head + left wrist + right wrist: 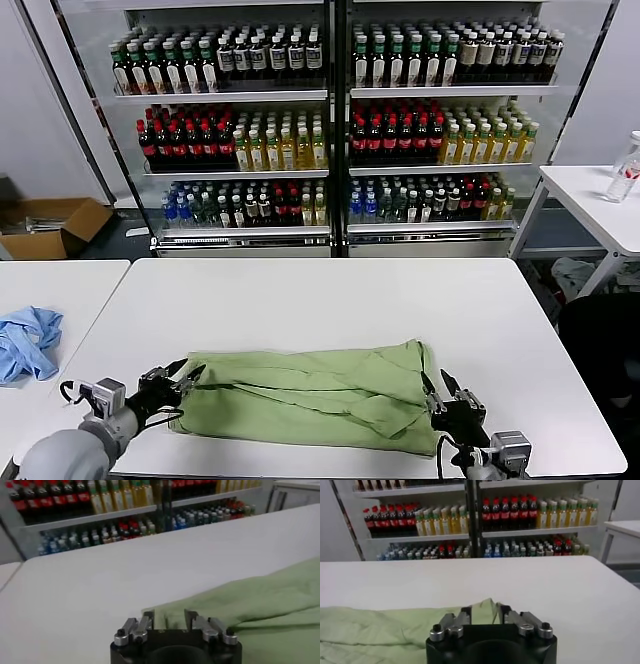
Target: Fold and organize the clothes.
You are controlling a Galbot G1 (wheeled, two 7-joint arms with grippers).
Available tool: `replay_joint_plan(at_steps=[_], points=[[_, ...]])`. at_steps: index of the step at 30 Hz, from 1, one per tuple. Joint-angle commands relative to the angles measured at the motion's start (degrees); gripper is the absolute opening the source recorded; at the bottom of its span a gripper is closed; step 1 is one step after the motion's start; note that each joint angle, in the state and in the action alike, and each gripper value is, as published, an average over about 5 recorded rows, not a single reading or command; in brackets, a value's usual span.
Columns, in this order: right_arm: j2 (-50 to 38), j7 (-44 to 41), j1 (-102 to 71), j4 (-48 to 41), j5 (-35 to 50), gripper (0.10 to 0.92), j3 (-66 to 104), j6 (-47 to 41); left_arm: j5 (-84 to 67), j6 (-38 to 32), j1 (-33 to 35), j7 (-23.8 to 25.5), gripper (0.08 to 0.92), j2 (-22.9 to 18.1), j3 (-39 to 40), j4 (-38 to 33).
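Item: green polo shirt (310, 395), folded into a long band across the near part of your white table (330, 290).

Your left gripper (182, 385) sits low at the shirt's left end, your right gripper (442, 392) at its right end; both point away from you, fingers parted, cloth edge between them, gripping nothing.

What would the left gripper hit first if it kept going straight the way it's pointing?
The left gripper is open at the green polo shirt's corner, so it would meet that cloth first, then bare white table; depth is hard to judge.
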Motion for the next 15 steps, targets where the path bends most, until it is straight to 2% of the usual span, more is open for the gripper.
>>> replay_joint_plan(at_steps=[1, 5, 9, 12, 15], points=[[0.5, 0.0, -2.6, 3.9, -4.1, 0.560, -0.4, 1.2, -6.8, -1.2, 2.8, -19.7, 0.534, -6.5, 3.0, -3.7], [0.7, 0.0, -2.6, 3.4, -4.4, 0.664, -0.7, 1.5, -11.0, -2.3, 1.8, -22.4, 0.647, -8.9, 3.9, -1.8], [1.1, 0.1, -2.6, 3.3, -4.4, 0.771, -0.8, 1.6, -13.4, -1.7, 0.9, -23.0, 0.759, -9.6, 6.0, -0.3], [1.0, 0.2, -2.7, 3.4, -4.4, 0.814, -0.5, 1.6, -13.1, -1.4, 0.4, -23.1, 0.758, -10.2, 7.2, 0.9], [1.0, 0.1, -2.5, 3.3, -4.4, 0.822, -0.2, 1.6, -13.0, -1.5, 0.2, -22.8, 0.680, -10.4, 7.4, 1.6]])
